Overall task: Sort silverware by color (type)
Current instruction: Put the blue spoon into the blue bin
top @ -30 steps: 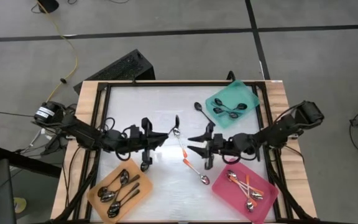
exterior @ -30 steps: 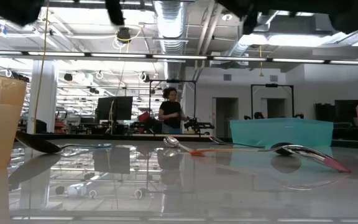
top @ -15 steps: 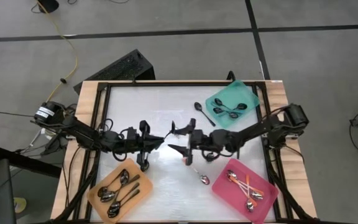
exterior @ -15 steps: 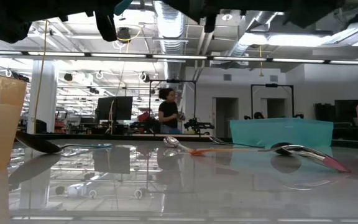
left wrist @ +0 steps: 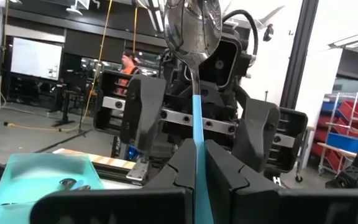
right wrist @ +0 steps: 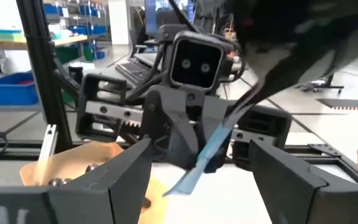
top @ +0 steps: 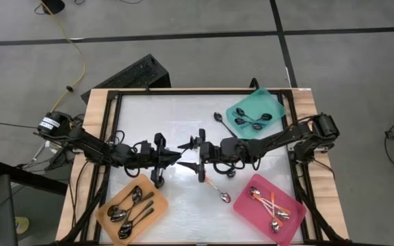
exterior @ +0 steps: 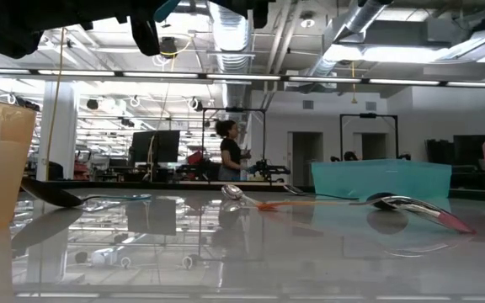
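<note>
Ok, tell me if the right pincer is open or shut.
Open. The right pincer has its fingers spread wide around the teal-handled spoon, which the shut left pincer holds.

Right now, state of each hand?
Left hand: closed on the teal-handled spoon, held above mid-table.
Right hand: open, fingers on either side of that spoon's handle, not gripping it yet.

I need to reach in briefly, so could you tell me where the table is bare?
Bare: the far strip left of the teal tray, and the near middle between the orange tray and pink tray, except for an orange-handled spoon near the pink tray. Crowded: the centre, where the left gripper and right gripper meet over a teal-handled spoon.
</note>
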`<state>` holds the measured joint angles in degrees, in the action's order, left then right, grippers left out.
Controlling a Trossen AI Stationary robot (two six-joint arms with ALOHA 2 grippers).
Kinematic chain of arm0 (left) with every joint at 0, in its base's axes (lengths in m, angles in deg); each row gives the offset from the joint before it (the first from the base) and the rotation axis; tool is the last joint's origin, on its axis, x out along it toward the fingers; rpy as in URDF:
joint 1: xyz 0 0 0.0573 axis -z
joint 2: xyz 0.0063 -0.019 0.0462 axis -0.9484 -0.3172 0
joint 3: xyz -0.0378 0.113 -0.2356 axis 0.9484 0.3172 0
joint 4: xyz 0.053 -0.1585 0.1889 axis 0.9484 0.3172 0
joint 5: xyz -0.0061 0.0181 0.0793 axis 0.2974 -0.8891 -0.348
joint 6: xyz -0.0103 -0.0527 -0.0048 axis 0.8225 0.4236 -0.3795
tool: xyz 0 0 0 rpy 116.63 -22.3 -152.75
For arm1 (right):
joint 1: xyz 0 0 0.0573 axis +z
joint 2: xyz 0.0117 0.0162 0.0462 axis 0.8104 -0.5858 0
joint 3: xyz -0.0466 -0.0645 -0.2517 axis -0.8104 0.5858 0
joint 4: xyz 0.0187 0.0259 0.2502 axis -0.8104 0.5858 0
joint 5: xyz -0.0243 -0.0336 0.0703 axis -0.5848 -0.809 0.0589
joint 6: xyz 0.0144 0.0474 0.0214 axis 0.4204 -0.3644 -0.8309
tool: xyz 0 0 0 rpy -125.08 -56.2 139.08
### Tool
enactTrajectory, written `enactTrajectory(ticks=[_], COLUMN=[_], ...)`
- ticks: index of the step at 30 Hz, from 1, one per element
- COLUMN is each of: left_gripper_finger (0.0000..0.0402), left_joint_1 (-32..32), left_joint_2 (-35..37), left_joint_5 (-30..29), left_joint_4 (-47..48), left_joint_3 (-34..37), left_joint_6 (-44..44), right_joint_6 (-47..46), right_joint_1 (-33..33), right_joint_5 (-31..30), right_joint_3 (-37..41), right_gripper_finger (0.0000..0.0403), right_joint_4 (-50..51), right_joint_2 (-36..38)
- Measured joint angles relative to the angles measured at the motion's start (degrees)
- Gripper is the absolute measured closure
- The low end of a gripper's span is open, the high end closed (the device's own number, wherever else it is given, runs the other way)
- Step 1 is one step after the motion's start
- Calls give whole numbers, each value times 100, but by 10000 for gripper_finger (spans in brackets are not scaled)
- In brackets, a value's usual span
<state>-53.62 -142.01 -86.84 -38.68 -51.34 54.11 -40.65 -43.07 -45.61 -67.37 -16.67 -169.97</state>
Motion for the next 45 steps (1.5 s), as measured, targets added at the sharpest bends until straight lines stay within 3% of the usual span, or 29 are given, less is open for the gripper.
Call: enactTrajectory(ticks=[7, 20, 31, 37, 45], left_gripper_finger=[401, 401, 401, 401, 401], left_joint_1=[0, 1, -4, -4, -4], left_joint_2=[0, 0, 0, 0, 0], left_joint_5=[90, 101, 90, 88, 50], left_joint_4=[92, -34, -42, -40, -41], left_joint_3=[0, -2, -2, -2, -2], left_joint_6=[2, -49, -59, -57, -13], right_joint_6=[64, 432, 365, 271, 232], right_joint_1=[2, 94, 27, -48, -72], right_joint_5=[12, 5, 10, 134, 194], right_joint_3=[-31, -36, -31, -31, -31], right_gripper_finger=[117, 117, 124, 189, 356], right_joint_4=[104, 673, 508, 572, 776], right_joint_2=[33, 834, 723, 706, 706])
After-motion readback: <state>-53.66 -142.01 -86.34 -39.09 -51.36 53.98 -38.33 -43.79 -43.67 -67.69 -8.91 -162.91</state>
